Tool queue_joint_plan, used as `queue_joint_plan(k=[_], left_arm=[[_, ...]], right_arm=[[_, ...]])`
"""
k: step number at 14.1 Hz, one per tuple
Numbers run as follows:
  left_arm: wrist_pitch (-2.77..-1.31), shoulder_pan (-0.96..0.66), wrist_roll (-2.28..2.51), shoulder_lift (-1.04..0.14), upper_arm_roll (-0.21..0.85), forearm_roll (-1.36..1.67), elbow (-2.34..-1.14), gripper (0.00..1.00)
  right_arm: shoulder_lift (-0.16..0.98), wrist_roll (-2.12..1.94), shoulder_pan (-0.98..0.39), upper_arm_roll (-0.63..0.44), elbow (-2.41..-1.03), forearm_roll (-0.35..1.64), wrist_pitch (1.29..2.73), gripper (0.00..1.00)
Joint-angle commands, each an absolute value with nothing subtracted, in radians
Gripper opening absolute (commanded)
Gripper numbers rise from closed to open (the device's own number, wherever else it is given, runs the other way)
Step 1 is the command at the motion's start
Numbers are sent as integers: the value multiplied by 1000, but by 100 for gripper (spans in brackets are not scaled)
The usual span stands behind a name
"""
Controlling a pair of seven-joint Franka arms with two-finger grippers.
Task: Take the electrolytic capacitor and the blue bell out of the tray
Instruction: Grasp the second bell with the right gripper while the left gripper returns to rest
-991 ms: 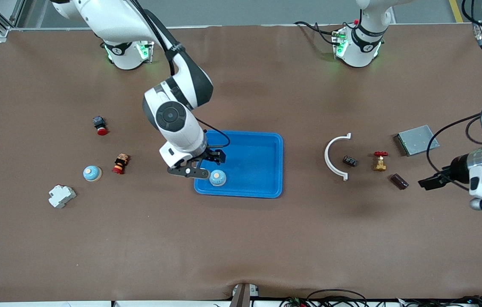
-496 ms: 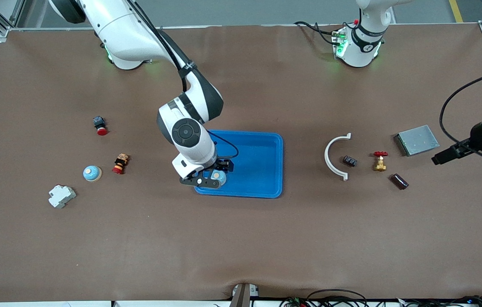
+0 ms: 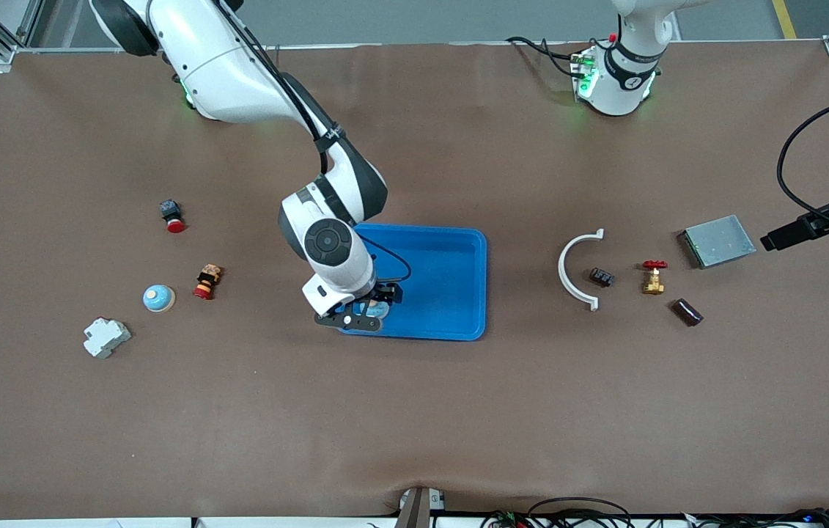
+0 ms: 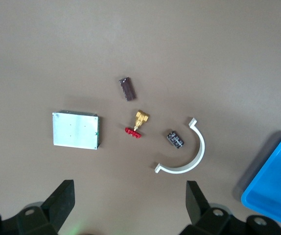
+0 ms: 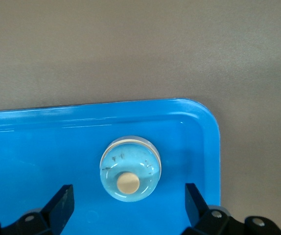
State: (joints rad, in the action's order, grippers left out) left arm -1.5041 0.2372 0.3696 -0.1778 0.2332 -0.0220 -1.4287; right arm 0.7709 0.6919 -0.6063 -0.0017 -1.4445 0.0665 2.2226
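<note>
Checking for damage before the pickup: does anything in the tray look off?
Only the blue bell in a corner of the tray: its dome carries dark specks, perhaps scuffs or dirt. It sits upright, and nothing is spilled. The right tool is open over it.

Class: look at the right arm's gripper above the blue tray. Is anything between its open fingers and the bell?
Nothing visible. The right gripper hangs open directly over the light-blue domed bell in the bright blue plastic tray's corner.

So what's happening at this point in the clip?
The right gripper is down over the blue bell in a corner of the blue tray, fingers open on either side of it, not yet closed. The left gripper hangs open over the left arm's end of the table, next to the grey metal box.
</note>
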Motion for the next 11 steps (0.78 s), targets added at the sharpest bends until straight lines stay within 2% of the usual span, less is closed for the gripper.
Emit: queue_joint_plan(k=[1, 3, 7, 11], left_arm=[[-1473, 238, 298, -118, 236, -44, -1428, 100], [-1473, 198, 194, -81, 226, -43, -1448, 100], [-1483, 147, 117, 29, 222, -41, -1574, 100], [-1546, 104, 112, 130, 147, -26, -1699, 100]], right_arm=[[796, 689, -618, -11, -1416, 46, 2217, 100], [808, 689, -620, -11, -1414, 48, 2233, 100], [831, 689, -627, -11, -1414, 46, 2258, 100], [859, 689, -627, -11, -1414, 49, 2302, 100]])
